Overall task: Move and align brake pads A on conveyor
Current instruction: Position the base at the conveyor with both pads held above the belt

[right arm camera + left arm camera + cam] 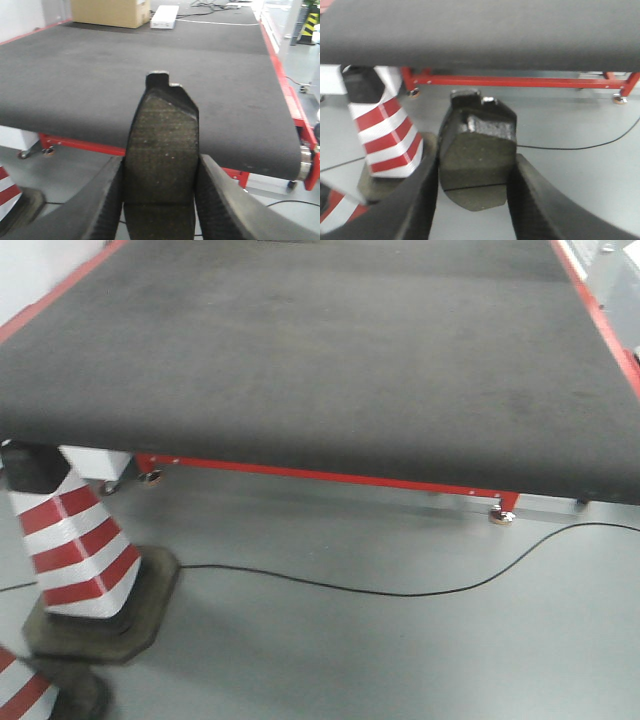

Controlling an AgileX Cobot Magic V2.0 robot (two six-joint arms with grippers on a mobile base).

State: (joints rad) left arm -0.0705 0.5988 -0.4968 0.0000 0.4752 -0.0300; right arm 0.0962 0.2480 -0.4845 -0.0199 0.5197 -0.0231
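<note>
Currently L claw [476, 167] is pinching a brake pad A [479, 150], gritty grey face w/ thin cross groove; R claw [161, 170] is gripping a second pad [162, 125], notched top; both hanging short of fuzzy charcoal conveyor [320, 360] edge.

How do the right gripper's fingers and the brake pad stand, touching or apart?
Touching. The right wrist view shows the brake pad wedged between both fingers of the right gripper, with no gap on either side.

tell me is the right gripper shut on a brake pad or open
Shut on it: the right gripper has its fingers pressed against both sides of the brake pad, held in the air, not lying on the conveyor.
</note>
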